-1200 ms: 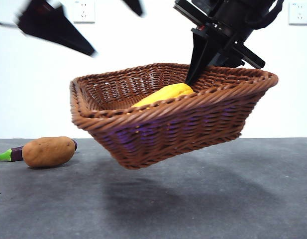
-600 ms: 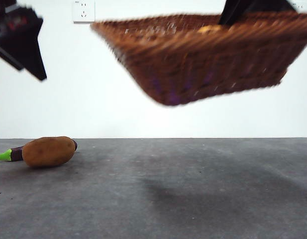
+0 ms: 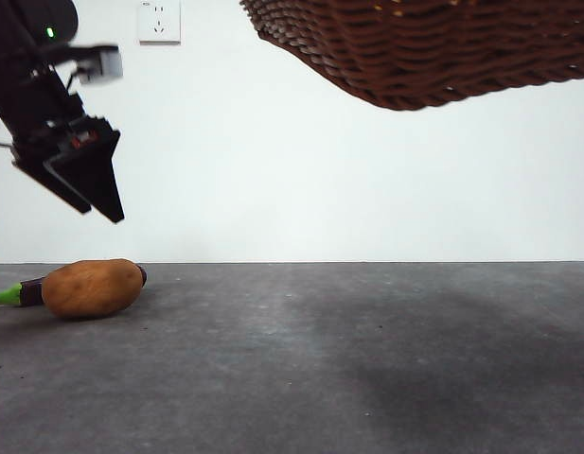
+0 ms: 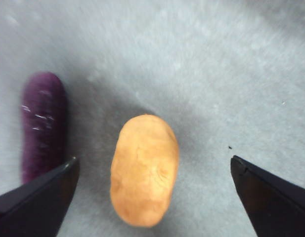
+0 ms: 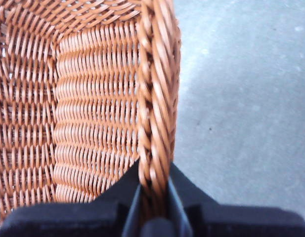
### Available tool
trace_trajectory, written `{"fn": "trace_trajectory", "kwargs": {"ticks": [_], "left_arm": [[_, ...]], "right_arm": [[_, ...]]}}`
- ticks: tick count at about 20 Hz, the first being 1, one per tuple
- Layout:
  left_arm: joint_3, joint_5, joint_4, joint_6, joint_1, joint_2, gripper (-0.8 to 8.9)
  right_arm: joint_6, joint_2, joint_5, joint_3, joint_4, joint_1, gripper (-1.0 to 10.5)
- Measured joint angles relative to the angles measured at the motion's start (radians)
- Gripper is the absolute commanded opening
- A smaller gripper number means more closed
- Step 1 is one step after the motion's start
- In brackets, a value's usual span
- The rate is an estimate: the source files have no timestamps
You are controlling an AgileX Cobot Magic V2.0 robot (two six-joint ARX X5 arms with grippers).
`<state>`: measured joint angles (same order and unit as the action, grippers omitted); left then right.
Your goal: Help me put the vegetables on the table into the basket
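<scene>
A tan-orange potato [image 3: 93, 288] lies on the dark grey table [image 3: 320, 369] at the far left, with a purple eggplant [image 3: 17, 294] partly hidden behind it. My left gripper [image 3: 88, 180] hangs open above them; in the left wrist view the potato [image 4: 144, 169] sits between its spread jaws and the eggplant [image 4: 42, 126] lies beside it. The wicker basket [image 3: 433, 52] is lifted high at the top right, only its underside showing. My right gripper [image 5: 154, 197] is shut on the basket's braided rim [image 5: 157, 94]. No corn shows.
A white wall with a socket [image 3: 159, 21] stands behind the table. The basket casts a soft shadow on the grey surface at the right.
The basket has risen from mid-height to the top edge and shifted right. The left gripper has come down at the left toward the potato and eggplant.
</scene>
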<state>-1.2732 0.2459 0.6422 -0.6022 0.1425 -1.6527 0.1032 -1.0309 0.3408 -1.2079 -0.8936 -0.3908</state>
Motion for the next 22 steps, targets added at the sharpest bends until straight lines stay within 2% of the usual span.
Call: {"fn": "trace_trajectory", "kwargs": {"ticks": [4, 11, 12, 15, 18, 22], "left_arm": [[-0.022, 0.036, 0.006, -0.016, -0.021, -0.074, 5.64], [-0.022, 0.037, -0.003, -0.019, -0.024, -0.187, 5.61], [-0.022, 0.037, -0.007, -0.019, -0.024, -0.197, 5.3], [-0.022, 0.018, -0.039, -0.01, -0.024, -0.203, 2.62], [-0.022, 0.015, -0.044, 0.003, -0.024, -0.207, 0.57], [-0.031, 0.019, -0.039, 0.013, -0.025, -0.22, -0.15]], "right_arm": [[-0.01, 0.0, -0.012, 0.0, -0.023, 0.0, -0.1], [-0.018, 0.0, -0.038, 0.0, -0.018, 0.0, -0.1], [-0.019, 0.0, -0.038, 0.0, -0.018, 0.0, -0.1], [-0.026, 0.0, -0.038, 0.0, -0.018, 0.0, -0.1], [-0.026, 0.0, -0.038, 0.0, -0.018, 0.0, -0.1], [-0.026, 0.0, -0.04, 0.0, -0.013, 0.0, -0.1]]}}
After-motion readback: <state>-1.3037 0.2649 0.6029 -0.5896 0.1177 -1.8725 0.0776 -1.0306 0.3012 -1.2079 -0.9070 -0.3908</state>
